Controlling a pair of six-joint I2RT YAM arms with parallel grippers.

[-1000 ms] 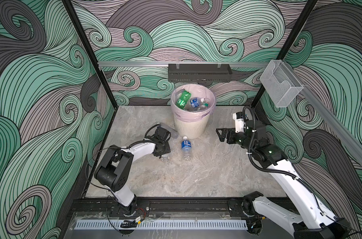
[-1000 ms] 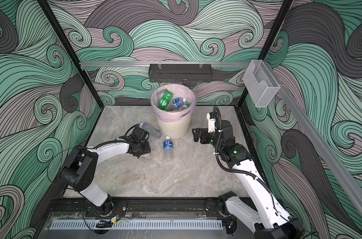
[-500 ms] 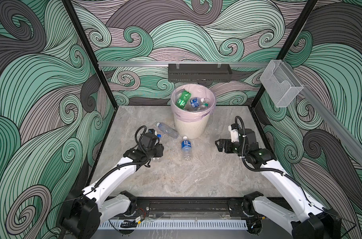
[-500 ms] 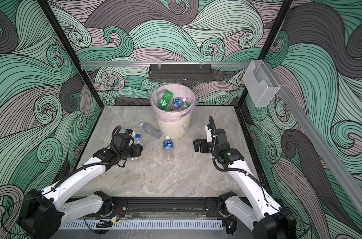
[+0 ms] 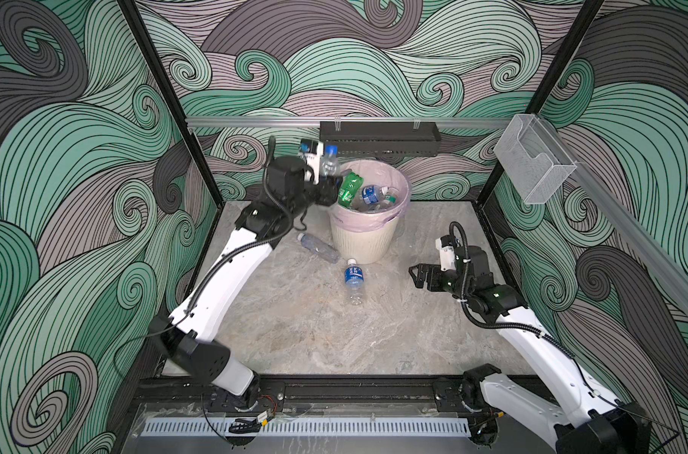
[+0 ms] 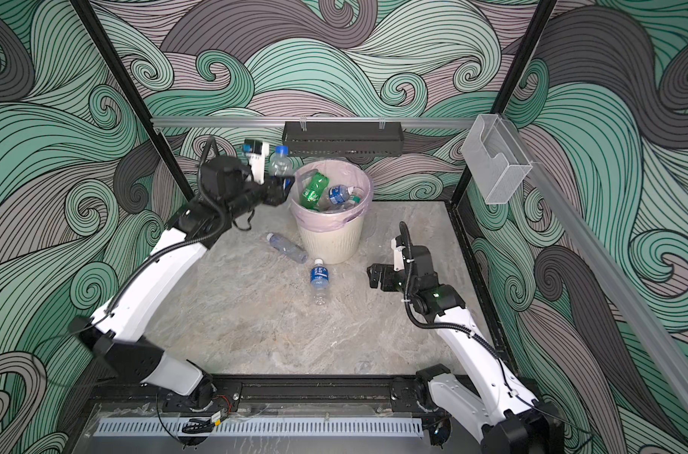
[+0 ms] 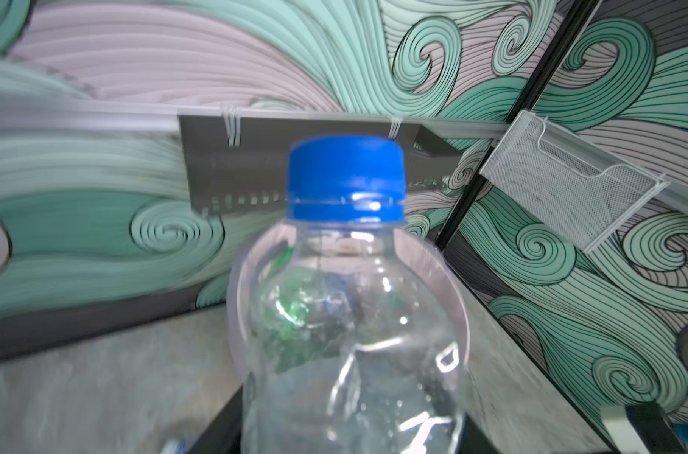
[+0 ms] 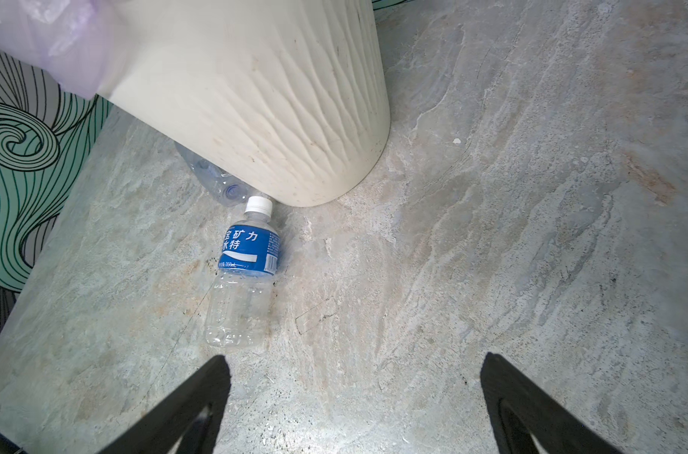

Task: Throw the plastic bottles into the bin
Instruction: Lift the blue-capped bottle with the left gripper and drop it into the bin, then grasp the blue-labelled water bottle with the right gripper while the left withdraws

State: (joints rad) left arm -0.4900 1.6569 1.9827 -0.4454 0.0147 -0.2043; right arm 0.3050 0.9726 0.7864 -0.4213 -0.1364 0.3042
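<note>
The cream ribbed bin [image 5: 368,243] [image 6: 330,239] with a pink bag stands at the back and holds several plastic bottles, one green [image 5: 350,188]. My left gripper [image 5: 330,185] [image 7: 350,428] is raised beside the bin's left rim, shut on a clear blue-capped plastic bottle [image 5: 329,160] [image 7: 346,314] that stands upright between its fingers. Two bottles lie on the floor: a clear one [image 5: 319,247] against the bin's left foot, and a blue-labelled one [image 5: 353,281] [image 8: 244,275] in front of it. My right gripper [image 5: 417,275] [image 8: 354,393] hovers low and open, right of the blue-labelled bottle, holding nothing.
A black perforated tray [image 5: 378,137] hangs on the back rail just behind the bin. A white wire-mesh basket [image 5: 531,165] is fixed to the right wall. Black frame posts stand at both back corners. The marble floor [image 5: 315,334] stretches forward to the front rail.
My left arm has swung up from the floor to the bin's left rim, carrying the blue-capped bottle. The right gripper has drawn back slightly and lowered, staying open.
</note>
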